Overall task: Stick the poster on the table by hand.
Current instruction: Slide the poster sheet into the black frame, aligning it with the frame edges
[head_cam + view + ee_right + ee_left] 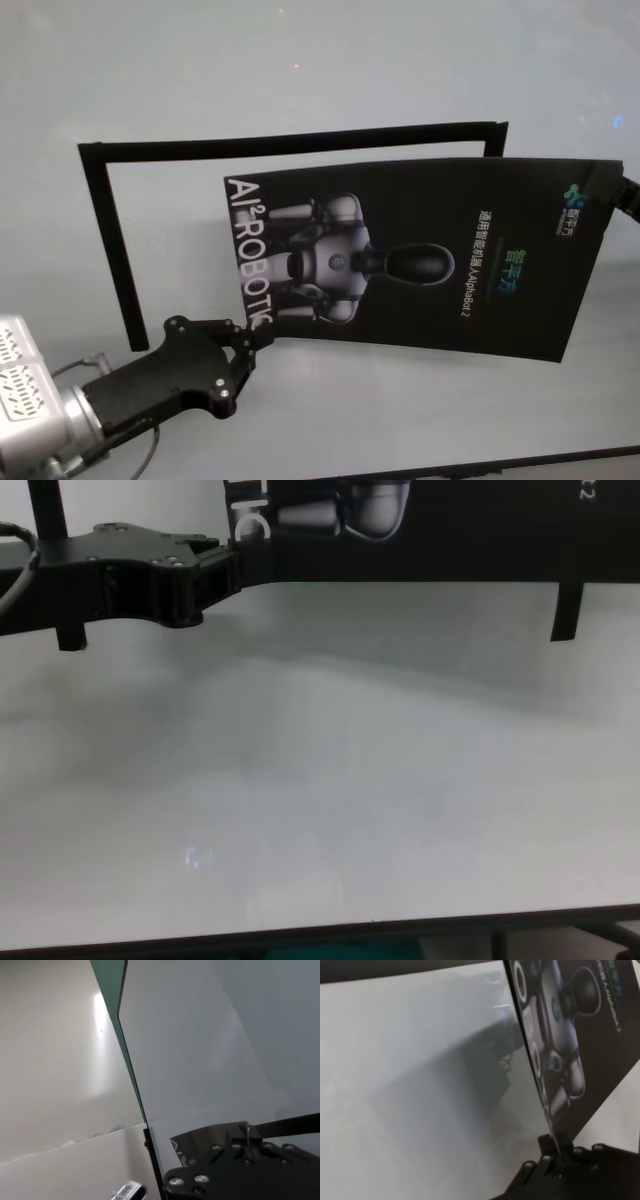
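Note:
The poster (420,260), a black glossy sheet with white lettering and a grey-white robot picture, is held tilted above the white table (400,420). My left gripper (258,338) is shut on its near left corner by the lettering. It shows its printed face at a slant in the left wrist view (600,1035), clamped in that gripper (555,1160). My right gripper (622,195) is at the poster's far right corner, and the right wrist view shows it (247,1141) shut on the sheet's thin edge. The chest view shows the poster (450,530) hanging over the table (350,780).
Narrow black strips lie on the table behind and left of the poster: one along the back (300,140) and one down the left side (110,250). The table's dark near edge (300,940) runs along the front.

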